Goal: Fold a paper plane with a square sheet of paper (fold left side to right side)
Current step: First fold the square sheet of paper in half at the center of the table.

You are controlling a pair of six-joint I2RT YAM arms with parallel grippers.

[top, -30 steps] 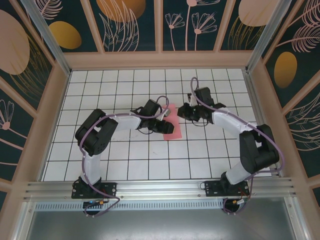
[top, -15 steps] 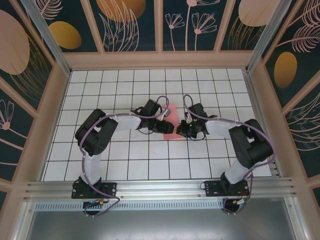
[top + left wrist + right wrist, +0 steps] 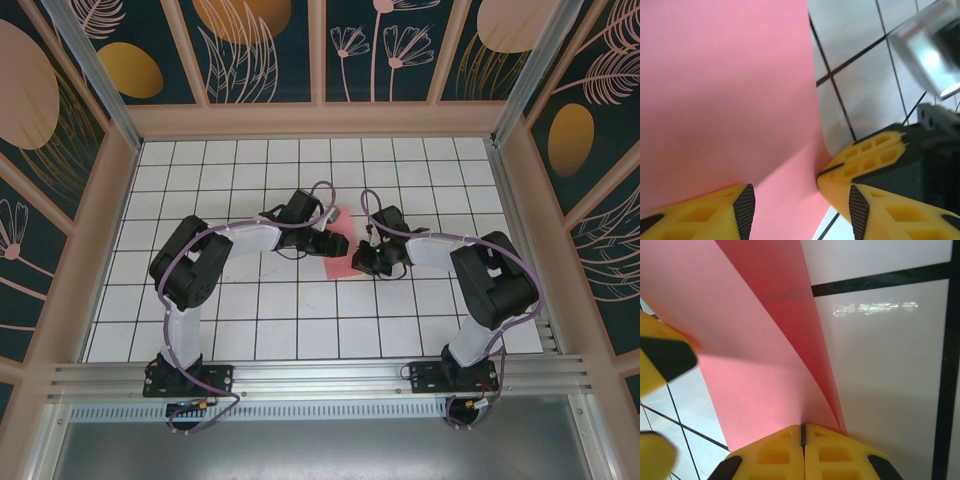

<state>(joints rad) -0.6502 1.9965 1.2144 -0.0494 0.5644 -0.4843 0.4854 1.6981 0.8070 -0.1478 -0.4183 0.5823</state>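
The square sheet of paper (image 3: 338,266) is salmon pink and lies folded over on the white tiles at mid table, between both grippers. In the left wrist view the paper (image 3: 725,90) spreads under my left gripper (image 3: 801,210), whose jaws stand open over it, holding nothing. My right gripper (image 3: 803,432) is shut, its yellow tips pinching the paper (image 3: 755,375) where the two curled layers meet at the right edge. From above, the left gripper (image 3: 335,243) sits on the sheet's left and the right gripper (image 3: 362,262) at its right edge. The right gripper's tips (image 3: 821,175) also show beside the left fingers.
White grid tiles (image 3: 300,310) surround the sheet. Wooden walls (image 3: 110,240) close in the sides and back, and a metal rail (image 3: 320,375) runs along the near edge by the arm bases.
The right gripper came nearer and down, onto the sheet's right edge, and closed there. The left gripper shifted slightly back and its jaws widened a little.
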